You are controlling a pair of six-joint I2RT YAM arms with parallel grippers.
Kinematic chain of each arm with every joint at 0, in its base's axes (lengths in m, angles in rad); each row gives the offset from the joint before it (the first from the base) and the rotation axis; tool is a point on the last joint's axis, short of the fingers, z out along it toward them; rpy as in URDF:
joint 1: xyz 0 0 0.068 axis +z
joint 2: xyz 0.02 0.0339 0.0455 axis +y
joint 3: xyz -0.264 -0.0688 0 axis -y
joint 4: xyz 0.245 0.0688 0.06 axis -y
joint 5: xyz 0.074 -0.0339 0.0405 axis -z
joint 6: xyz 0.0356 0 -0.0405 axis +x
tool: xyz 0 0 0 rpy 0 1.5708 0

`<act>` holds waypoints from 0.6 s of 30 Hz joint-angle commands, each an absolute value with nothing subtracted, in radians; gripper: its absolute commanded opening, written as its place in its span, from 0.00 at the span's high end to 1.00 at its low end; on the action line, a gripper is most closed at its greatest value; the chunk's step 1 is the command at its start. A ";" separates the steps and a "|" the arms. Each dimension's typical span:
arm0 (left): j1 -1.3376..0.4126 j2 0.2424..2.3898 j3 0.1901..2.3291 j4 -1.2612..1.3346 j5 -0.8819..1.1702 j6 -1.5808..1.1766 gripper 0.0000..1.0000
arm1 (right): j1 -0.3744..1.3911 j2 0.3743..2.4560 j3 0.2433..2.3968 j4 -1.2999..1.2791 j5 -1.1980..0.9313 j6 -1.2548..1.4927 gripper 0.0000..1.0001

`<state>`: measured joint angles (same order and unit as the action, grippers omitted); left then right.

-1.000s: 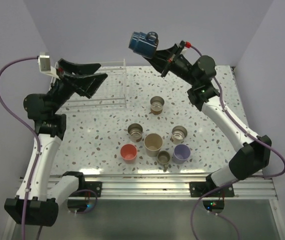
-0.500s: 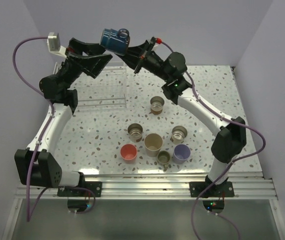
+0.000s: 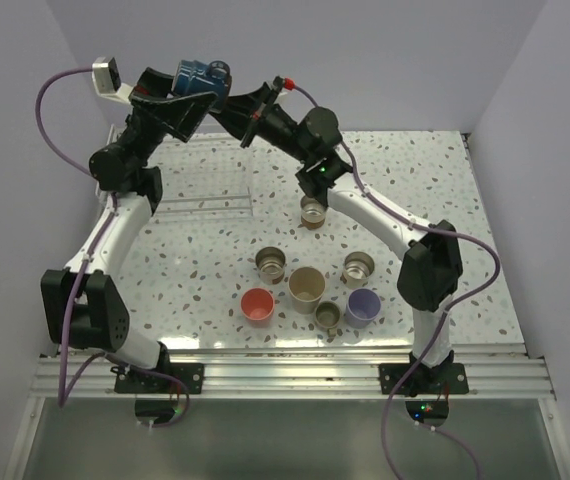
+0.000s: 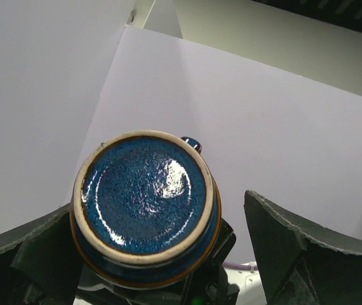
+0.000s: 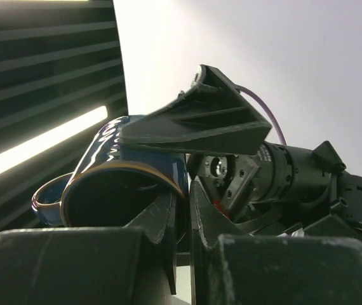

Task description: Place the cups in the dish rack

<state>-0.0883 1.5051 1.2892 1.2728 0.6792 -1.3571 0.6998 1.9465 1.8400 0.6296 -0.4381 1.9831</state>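
right hand [image 3: 225, 93] pinches the blue cup's [image 3: 199, 76] rim inside the wide-open left hand [image 4: 157, 204].

Table: below me, a white tabletop flecked with grey-brown terrazzo specks [image 3: 435, 200].
Near edge: a ribbed aluminium rail [image 3: 295, 372] along 6 o'clock, with a dull grey surface [image 3: 295, 440] beyond it.
Walls: plain pale-lavender panels [image 3: 385, 50] at 12, 9 and 3 o'clock.
Ceiling: dark horizontal slats [image 5: 47, 57], seen from my right wrist.
Light: one long bright strip lamp [image 5: 41, 143], at 9 o'clock there.
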 commanded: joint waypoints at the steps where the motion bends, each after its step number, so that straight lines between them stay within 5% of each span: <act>1: -0.094 1.532 1.338 1.463 0.626 -1.417 0.00 | 0.706 1.973 1.927 0.732 -0.402 2.275 1.00; 5: -0.094 1.555 1.339 1.494 0.600 -1.442 0.05 | 0.709 1.990 1.937 0.744 -0.393 2.281 1.00; 15: -0.092 1.574 1.381 1.453 0.594 -1.447 0.39 | 0.709 1.976 1.878 0.804 -0.364 2.310 1.00; 18: -0.091 1.568 1.385 1.425 0.584 -1.440 0.33 | 0.710 1.967 1.852 0.822 -0.364 2.316 1.00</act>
